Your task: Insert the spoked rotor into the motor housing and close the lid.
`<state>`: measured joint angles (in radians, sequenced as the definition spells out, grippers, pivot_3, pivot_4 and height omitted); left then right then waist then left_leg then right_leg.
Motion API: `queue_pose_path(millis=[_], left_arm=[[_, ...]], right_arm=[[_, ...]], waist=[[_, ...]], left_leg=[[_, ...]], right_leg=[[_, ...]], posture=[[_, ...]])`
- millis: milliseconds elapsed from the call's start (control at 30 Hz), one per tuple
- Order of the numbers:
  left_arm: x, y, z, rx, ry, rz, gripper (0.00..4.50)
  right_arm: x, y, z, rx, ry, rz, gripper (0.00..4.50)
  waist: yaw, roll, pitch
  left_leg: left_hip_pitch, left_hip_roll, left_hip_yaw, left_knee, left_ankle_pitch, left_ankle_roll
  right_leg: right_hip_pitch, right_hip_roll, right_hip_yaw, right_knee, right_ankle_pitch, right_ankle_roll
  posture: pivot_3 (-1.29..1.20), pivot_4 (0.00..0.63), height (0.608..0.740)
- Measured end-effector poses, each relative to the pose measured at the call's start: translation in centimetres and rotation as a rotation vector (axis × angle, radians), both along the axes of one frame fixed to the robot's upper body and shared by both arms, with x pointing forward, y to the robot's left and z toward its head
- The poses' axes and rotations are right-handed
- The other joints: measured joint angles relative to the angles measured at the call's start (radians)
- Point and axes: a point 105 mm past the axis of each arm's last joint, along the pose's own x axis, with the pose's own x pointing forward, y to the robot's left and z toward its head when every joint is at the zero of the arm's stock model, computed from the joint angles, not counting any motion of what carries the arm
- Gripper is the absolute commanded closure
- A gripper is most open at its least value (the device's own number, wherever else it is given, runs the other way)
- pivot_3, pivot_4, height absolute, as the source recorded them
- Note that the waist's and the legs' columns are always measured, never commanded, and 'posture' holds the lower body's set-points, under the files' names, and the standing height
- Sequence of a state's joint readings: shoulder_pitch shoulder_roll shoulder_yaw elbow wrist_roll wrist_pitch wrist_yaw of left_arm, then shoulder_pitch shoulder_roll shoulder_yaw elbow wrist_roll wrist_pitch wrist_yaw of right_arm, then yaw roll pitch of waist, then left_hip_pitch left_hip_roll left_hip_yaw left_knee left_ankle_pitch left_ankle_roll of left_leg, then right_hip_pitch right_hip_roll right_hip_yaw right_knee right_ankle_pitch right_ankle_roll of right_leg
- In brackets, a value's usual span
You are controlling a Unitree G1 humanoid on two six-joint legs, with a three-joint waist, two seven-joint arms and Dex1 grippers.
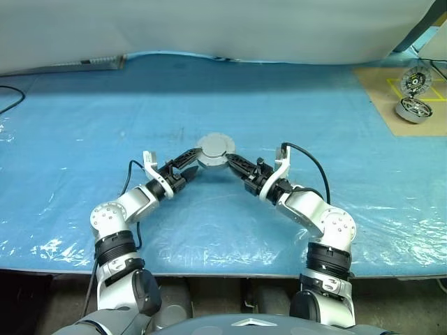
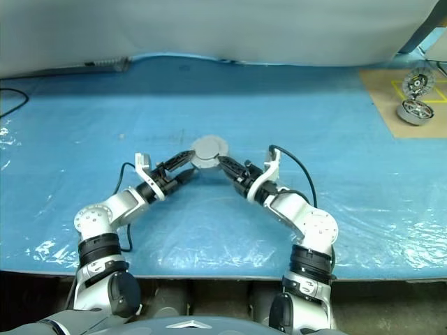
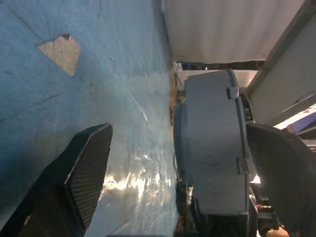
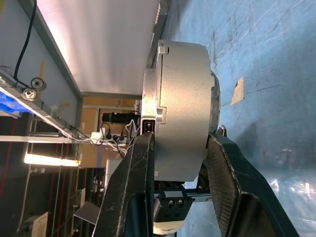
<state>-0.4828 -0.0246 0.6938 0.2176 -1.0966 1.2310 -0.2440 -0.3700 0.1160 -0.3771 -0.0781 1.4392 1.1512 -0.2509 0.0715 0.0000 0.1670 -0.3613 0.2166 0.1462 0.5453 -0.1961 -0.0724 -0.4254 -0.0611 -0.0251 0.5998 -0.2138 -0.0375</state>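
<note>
Left eye view: right pincer (image 1: 233, 162) clamps motor housing (image 1: 214, 149); left pincer (image 1: 187, 165) spread wide.

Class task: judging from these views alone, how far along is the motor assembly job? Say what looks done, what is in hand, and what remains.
Looks done: nothing clearly yet; the squat silver-grey metal motor housing shows only its plain outer side, and the spoked rotor still lies on the brown board at right.

In hand: the right gripper clamps the housing above the blue table cover; the left gripper stands open beside it.

Left: inserting the rotor into the housing and closing the lid.
</note>
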Motion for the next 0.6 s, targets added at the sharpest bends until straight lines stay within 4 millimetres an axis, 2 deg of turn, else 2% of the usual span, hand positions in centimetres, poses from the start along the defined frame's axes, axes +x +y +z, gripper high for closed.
queue_pose_path(millis=[233, 433, 533, 600], left_arm=[[-0.2, -0.2, 1.6, -0.152, -0.035, 0.034, 0.00], [-0.5, 0.7, 1.1, -0.189, -0.015, 0.059, 0.00], [-0.4, 0.1, 0.5, -0.190, 0.010, 0.033, 0.56], [-0.4, -0.3, 0.3, -0.206, 0.013, 0.010, 1.22]], right_arm=[[-0.6, 1.5, 0.3, -0.003, -0.005, 0.075, 3.39], [-0.4, 0.9, 0.2, -0.016, -0.004, 0.066, 3.39], [-0.4, 1.1, 0.3, -0.015, -0.008, 0.077, 3.39], [-0.6, 1.4, 0.2, -0.025, -0.004, 0.086, 3.39]], waist=[[0.000, -0.001, 0.001], [0.004, -0.001, 0.001], [0.004, -0.002, 0.001], [0.004, -0.002, 0.001]], left_leg=[[-0.001, 0.000, 0.000, 0.000, 0.000, 0.000], [-0.002, 0.000, -0.001, 0.001, 0.000, 0.000], [-0.001, 0.000, -0.001, 0.002, 0.000, 0.000], [-0.002, 0.000, -0.001, 0.002, 0.000, 0.000]], right_leg=[[0.000, 0.000, 0.000, -0.001, 0.001, 0.001], [0.000, 0.000, 0.000, -0.001, 0.002, 0.003], [0.000, 0.000, 0.000, -0.001, 0.002, 0.004], [0.000, 0.000, 0.000, -0.001, 0.002, 0.004]], posture=[[0.00, 0.150, 0.740], [0.00, 0.150, 0.740], [0.00, 0.150, 0.740], [0.00, 0.150, 0.740]])
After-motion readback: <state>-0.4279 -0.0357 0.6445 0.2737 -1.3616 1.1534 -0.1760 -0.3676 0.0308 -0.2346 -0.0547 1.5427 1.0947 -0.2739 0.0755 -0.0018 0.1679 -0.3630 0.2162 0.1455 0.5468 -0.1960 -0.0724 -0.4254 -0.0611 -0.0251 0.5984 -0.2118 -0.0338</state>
